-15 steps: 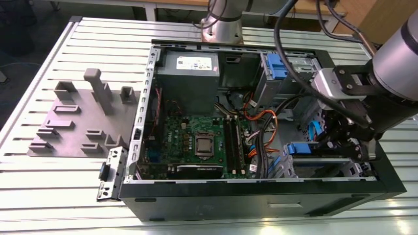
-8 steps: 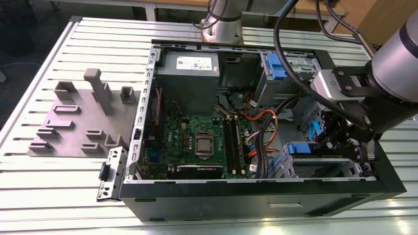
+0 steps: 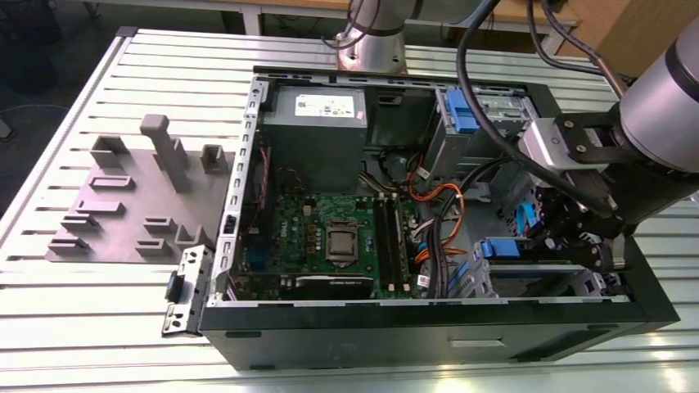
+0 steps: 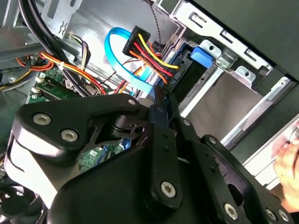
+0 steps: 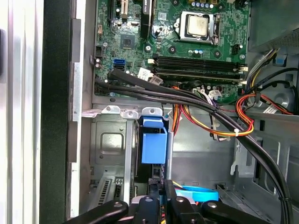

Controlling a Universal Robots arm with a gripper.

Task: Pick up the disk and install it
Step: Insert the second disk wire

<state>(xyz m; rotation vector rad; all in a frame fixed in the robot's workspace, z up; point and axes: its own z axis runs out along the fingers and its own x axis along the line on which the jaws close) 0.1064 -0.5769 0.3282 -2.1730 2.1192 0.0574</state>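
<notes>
The disk (image 3: 511,248) stands on edge inside the drive bay in the open computer case's near corner, at the exterior view's right; its blue carrier frame (image 5: 153,142) fills the bay slot. In the second wrist view the disk's (image 4: 189,79) dark side lies between the bay's metal rails, with a blue tab at the far end. My gripper (image 3: 568,241) reaches down into the case at that bay. Its black fingers (image 5: 162,185) are shut, tips (image 4: 159,98) at the disk's end beside the plugged cable bundle. Whether they pinch anything is hidden.
A red, yellow and black power cable (image 4: 149,51) and a blue flat cable (image 4: 114,56) crowd the gripper tips. The motherboard (image 3: 327,237) and grey power-supply box (image 3: 317,115) fill the case's left. A grey fixture (image 3: 131,196) stands outside it. A person's hand (image 4: 288,158) is beside the case wall.
</notes>
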